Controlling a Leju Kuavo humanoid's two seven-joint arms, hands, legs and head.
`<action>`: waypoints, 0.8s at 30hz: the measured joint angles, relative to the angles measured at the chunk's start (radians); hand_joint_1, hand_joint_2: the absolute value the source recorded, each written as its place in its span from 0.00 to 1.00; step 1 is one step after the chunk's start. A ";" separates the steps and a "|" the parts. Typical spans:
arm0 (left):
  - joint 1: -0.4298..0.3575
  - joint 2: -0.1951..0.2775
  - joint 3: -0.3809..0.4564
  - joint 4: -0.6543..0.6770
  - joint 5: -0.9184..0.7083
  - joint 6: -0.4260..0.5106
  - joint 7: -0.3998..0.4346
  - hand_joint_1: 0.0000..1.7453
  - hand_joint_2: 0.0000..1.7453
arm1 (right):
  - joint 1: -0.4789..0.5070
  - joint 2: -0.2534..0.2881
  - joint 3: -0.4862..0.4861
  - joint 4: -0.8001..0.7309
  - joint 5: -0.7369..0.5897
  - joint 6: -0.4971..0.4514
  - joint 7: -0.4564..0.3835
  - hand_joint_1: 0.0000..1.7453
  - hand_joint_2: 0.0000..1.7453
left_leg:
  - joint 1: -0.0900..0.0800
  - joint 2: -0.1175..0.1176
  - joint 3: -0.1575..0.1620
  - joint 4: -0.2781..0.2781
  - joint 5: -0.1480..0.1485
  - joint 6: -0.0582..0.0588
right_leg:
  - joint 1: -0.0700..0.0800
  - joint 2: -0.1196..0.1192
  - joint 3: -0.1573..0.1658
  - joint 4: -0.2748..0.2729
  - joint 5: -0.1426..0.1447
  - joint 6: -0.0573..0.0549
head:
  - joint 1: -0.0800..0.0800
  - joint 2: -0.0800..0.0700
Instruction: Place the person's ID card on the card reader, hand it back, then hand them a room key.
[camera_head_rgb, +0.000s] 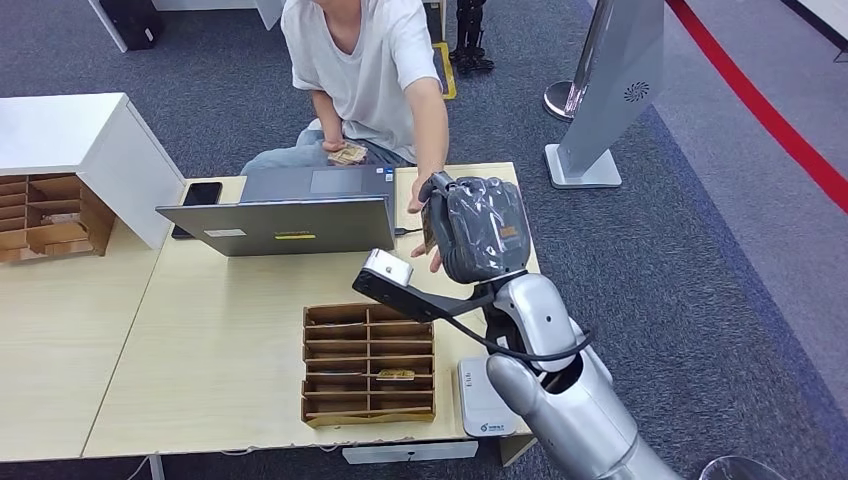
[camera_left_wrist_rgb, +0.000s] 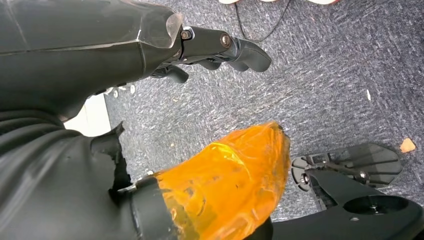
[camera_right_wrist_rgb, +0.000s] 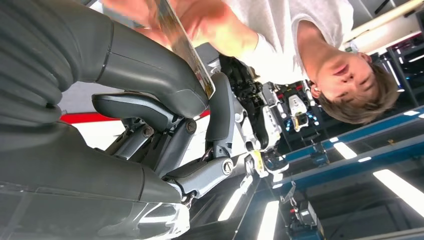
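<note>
Head view. Right hand (camera_head_rgb: 478, 228), raised over the far right part of the light wood table (camera_head_rgb: 220, 350), grey cover toward the camera; a card (camera_head_rgb: 428, 222) shows edge-on at its left side, with the person's hand (camera_head_rgb: 424, 215) touching the same spot. Person in a white T-shirt (camera_head_rgb: 365, 60) seated behind the table. Grey laptop (camera_head_rgb: 285, 212), lid toward the robot, carrying a pale sticker and a yellow one, writing too small to read. Black phone (camera_head_rgb: 198, 197) just left of the laptop. Brown slotted organiser (camera_head_rgb: 368, 364) on the near part of the table, one small card in a lower slot. White card reader (camera_head_rgb: 482, 398) just right of it, blue logo at its near edge, not legible. Grey floor sign (camera_head_rgb: 612, 85) with a round dotted emblem, beyond the table.

Left wrist view. Left hand (camera_left_wrist_rgb: 150, 55) over grey carpet, fingers (camera_left_wrist_rgb: 227, 47) extended, holding nothing. Orange translucent cover (camera_left_wrist_rgb: 225, 185) alongside.

Right wrist view. Card (camera_right_wrist_rgb: 185, 47) pinched between the thumb (camera_right_wrist_rgb: 150, 70) and a darker finger; print blurred.
</note>
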 joint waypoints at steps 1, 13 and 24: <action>0.000 0.000 0.000 0.000 0.000 0.000 0.000 0.00 0.00 | -0.002 0.001 -0.002 0.005 0.001 0.000 0.000 1.00 1.00 | 0.000 0.000 0.000 0.000 0.000 0.000 | 0.000 0.000 0.000 0.000 0.000 0.000 | 0.000 0.000; -0.007 0.000 -0.007 0.000 -0.006 -0.005 0.007 0.00 0.00 | -0.026 0.015 -0.013 0.073 0.036 0.023 0.025 0.90 1.00 | 0.000 0.000 0.000 0.000 0.000 0.000 | 0.000 0.000 0.000 0.000 0.000 0.000 | 0.000 0.000; -0.009 0.000 -0.014 0.000 -0.006 -0.007 0.013 0.00 0.00 | -0.035 0.028 -0.015 0.152 0.057 0.041 0.037 0.00 0.50 | 0.000 0.000 0.000 0.000 0.000 0.000 | 0.000 0.000 0.000 0.000 0.000 0.000 | 0.000 0.000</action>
